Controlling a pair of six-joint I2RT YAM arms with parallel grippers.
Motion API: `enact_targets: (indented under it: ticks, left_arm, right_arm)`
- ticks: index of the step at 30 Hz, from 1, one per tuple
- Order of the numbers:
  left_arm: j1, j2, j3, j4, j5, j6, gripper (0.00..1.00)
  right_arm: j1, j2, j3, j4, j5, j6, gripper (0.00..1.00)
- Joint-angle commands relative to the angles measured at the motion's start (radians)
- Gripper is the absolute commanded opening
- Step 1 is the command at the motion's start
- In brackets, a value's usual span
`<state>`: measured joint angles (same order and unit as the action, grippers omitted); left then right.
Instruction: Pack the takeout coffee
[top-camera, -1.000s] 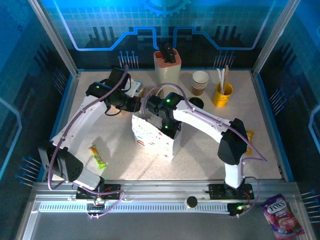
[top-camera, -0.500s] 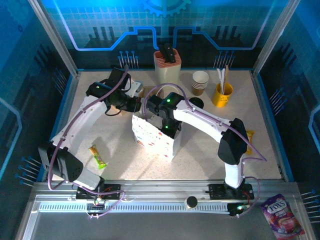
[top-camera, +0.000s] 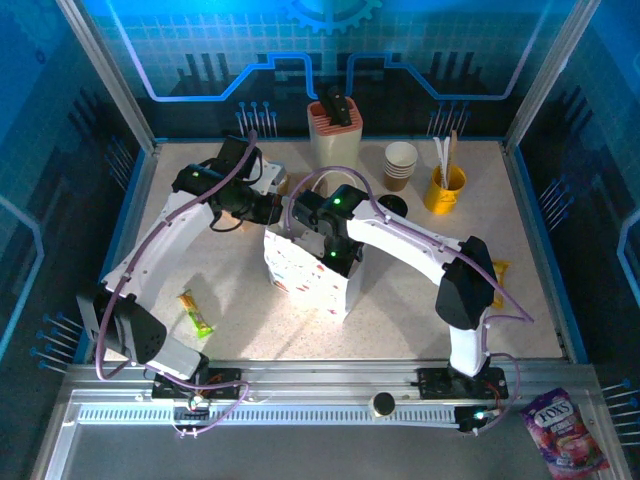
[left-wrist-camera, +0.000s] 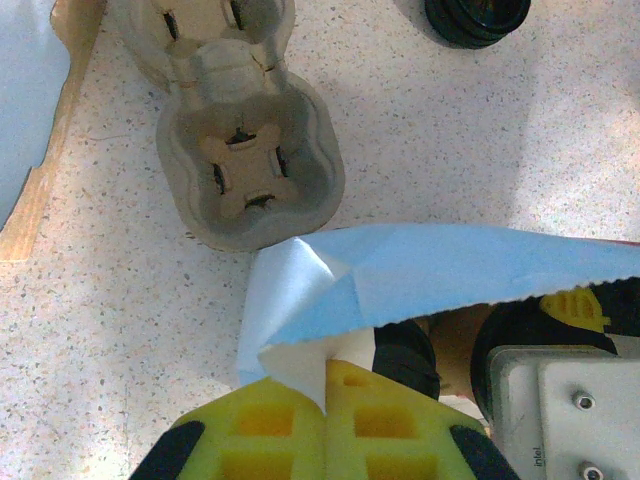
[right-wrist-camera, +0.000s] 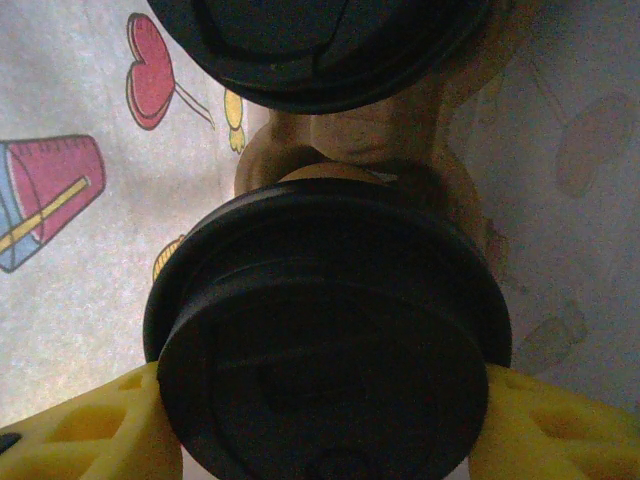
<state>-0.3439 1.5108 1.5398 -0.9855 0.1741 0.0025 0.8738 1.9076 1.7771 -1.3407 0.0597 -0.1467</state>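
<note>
A white paper bag (top-camera: 305, 275) with printed pictures stands mid-table. My left gripper (top-camera: 272, 210) (left-wrist-camera: 328, 375) is shut on the bag's folded top edge (left-wrist-camera: 300, 300) and holds it at the mouth. My right gripper (top-camera: 336, 256) (right-wrist-camera: 325, 400) reaches down into the bag, its yellow fingers (right-wrist-camera: 90, 430) pressed against both sides of a takeout coffee cup (right-wrist-camera: 325, 340) with a black lid. A second lidded takeout coffee (right-wrist-camera: 310, 40) sits just beyond it in the bag, with something tan (right-wrist-camera: 350, 150) between them. A black lid (left-wrist-camera: 405, 355) shows through the bag's mouth.
A pulp cup carrier (left-wrist-camera: 250, 170) lies beside the bag's mouth. Behind stand nested lidless cups (top-camera: 400, 165), loose black lids (top-camera: 392, 205), a yellow utensil cup (top-camera: 443, 190) and a tan holder (top-camera: 333, 130). A snack bar (top-camera: 196, 312) lies front left.
</note>
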Motion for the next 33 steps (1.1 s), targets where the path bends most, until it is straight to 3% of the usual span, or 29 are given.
enact_targets:
  ticks: [1,33]
  left_arm:
    - [0.007,-0.009,-0.022,-0.004,0.004,0.013,0.00]
    - [0.007,-0.012,-0.024,-0.003,0.003,0.014,0.00]
  right_arm:
    - [-0.018,0.002,-0.013,-0.005,0.013,0.002,0.44]
    - [0.015,0.004,0.090,-0.127,0.042,0.037,0.44]
